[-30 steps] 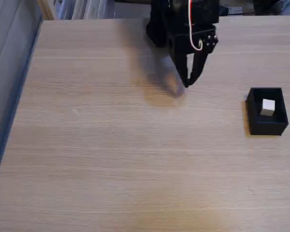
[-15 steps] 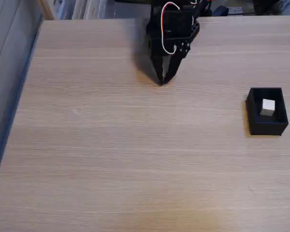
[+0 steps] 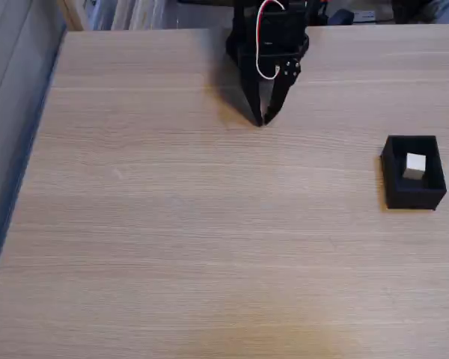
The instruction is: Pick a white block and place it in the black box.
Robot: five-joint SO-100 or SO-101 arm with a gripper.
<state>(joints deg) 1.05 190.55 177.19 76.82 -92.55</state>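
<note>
Resting on the table [image 3: 172, 224], our gripper [image 3: 261, 120] has its fingers together, empty; well to its right, the white block [image 3: 414, 165] sits inside the black box [image 3: 413, 197].

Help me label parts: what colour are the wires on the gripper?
Red and white, looping over the black gripper in the fixed view.

The single fixed view looks steeply down on the desk [image 3: 172, 239] from above its near side, facing the far edge where the arm's hand [image 3: 261, 120] rests. It stands fairly close: the wooden top spans the picture, with the floor along the left.
</note>
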